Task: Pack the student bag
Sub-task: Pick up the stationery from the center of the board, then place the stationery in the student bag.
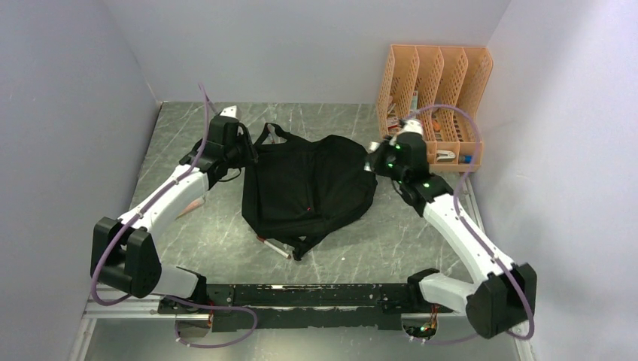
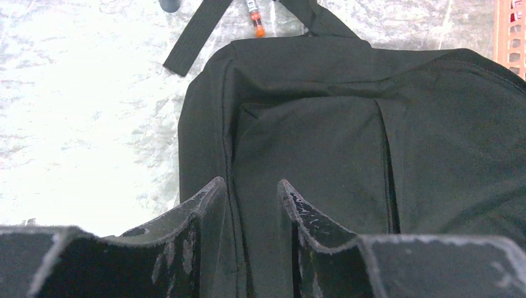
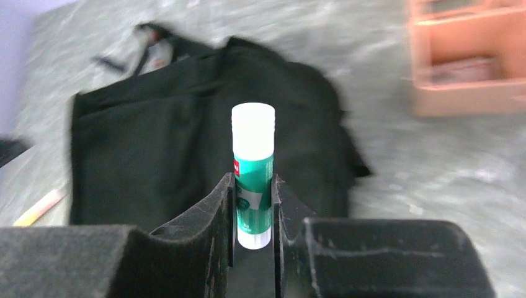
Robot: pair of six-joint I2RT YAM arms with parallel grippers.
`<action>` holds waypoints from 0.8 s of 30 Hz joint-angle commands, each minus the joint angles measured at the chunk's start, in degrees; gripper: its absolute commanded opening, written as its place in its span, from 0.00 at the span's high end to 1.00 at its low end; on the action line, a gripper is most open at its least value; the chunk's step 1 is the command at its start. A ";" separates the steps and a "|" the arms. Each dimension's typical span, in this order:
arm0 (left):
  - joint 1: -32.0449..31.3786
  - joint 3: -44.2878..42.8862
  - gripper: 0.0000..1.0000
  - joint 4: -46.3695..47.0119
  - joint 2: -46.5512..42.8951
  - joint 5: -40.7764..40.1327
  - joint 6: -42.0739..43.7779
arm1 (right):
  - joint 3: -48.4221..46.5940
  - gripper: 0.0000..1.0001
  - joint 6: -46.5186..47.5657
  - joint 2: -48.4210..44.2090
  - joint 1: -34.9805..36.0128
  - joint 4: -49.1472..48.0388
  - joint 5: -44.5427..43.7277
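The student bag (image 1: 308,188), a large black fabric backpack, lies flat in the middle of the table. My left gripper (image 1: 247,154) hovers at its upper left edge. In the left wrist view this gripper (image 2: 251,186) stands open, with a seam of the student bag (image 2: 347,124) showing between its fingers and nothing pinched. My right gripper (image 1: 374,162) is at the bag's right edge. In the right wrist view it (image 3: 253,180) is shut on a green and white glue stick (image 3: 253,149), upright with its white cap upward, in front of the student bag (image 3: 173,155).
An orange slotted file organiser (image 1: 436,90) holding small items stands at the back right. A pen (image 1: 274,247) lies by the bag's near edge. An orange-tipped pen (image 2: 254,15) and a loose black strap (image 2: 198,31) lie beyond the bag. A yellowish pen (image 3: 40,208) lies left of the bag.
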State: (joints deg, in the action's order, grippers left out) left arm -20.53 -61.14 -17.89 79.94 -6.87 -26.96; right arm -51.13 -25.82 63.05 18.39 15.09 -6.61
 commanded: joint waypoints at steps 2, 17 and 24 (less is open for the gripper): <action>-0.03 -0.80 0.60 -2.16 -2.77 -3.30 -0.71 | -6.36 1.00 -2.94 9.50 14.11 -7.49 8.44; -0.02 4.08 0.62 -2.98 -8.92 -3.35 0.11 | -29.76 1.00 -0.06 41.55 29.94 6.34 -0.72; -0.01 3.73 0.62 -2.51 -8.01 -1.07 0.75 | -28.33 1.00 0.42 42.46 29.78 9.90 -9.16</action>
State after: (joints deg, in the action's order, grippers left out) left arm -20.53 -57.08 -20.43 72.14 -10.09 -27.14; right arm -79.18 -26.11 105.93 48.45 21.85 -8.32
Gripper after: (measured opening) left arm 0.381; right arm 0.232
